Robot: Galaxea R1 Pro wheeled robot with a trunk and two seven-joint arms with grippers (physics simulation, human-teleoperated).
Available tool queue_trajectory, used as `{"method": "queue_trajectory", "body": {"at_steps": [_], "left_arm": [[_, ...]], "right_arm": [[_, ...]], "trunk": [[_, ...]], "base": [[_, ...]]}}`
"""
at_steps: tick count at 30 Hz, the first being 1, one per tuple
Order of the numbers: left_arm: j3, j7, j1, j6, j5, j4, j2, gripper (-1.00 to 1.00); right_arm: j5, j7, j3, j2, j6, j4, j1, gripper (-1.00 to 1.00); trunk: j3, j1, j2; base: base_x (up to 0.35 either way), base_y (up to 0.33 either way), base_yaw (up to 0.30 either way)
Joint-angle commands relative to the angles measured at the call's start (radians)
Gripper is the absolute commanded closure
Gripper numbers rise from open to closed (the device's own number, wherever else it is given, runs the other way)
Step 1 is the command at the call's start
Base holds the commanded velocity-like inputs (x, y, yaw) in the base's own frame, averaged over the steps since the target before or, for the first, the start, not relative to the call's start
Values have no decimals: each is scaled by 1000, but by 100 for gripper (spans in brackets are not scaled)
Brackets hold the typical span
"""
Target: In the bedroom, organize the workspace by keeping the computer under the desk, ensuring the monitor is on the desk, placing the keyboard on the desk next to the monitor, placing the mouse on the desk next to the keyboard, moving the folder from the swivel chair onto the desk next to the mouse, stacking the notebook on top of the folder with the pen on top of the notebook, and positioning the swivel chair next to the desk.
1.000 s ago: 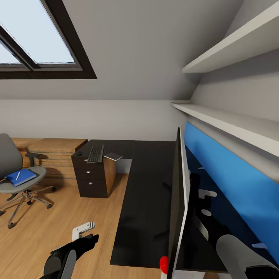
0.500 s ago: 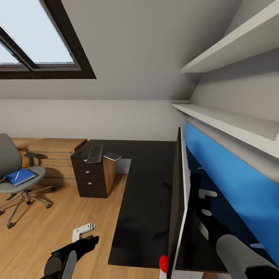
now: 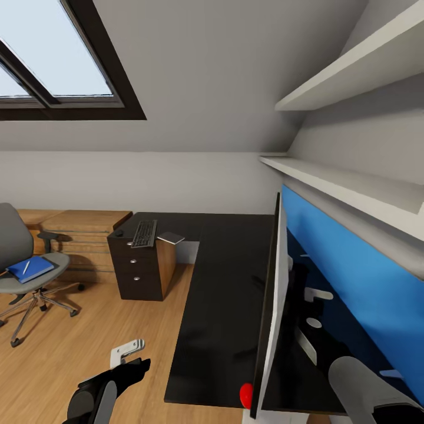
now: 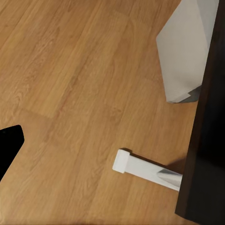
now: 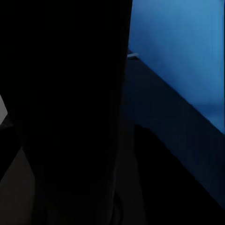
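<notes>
Monitor (image 3: 272,306) edge-on, screen face unseen

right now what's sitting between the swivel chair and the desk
In the head view, a black drawer unit stands between the swivel chair and the desk, carrying the keyboard. Low wooden shelving runs behind it.

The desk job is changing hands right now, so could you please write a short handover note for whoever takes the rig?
Left gripper: low over the floor beside the desk, holding nothing that I can see; open or shut is unclear. Right gripper: behind the monitor, state cannot be told.
Monitor: on the desk, edge-on to the head camera, in front of the blue panel.
Keyboard and notebook: on the black drawer unit.
Folder with pen on it: on the swivel chair, away from the desk.
Left: keyboard, folder, notebook, pen, chair. Mouse and computer not identified.
</notes>
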Motion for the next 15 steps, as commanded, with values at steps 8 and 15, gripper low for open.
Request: {"method": "queue_trajectory", "body": {"at_steps": [8,15], "left_arm": [[1,8,-1,4,11,-1,-1,-100],[1,9,-1,3,12,-1,-1,-100]], "right_arm": [[-6,-8,8,-1,-5,-1,-1,100],[-6,-9,8,-1,-5,-1,-1,100]], "trunk": [[-1,0,-1],[-1,0,-1]], "base": [[0,0,0],[0,-126,0]]}}
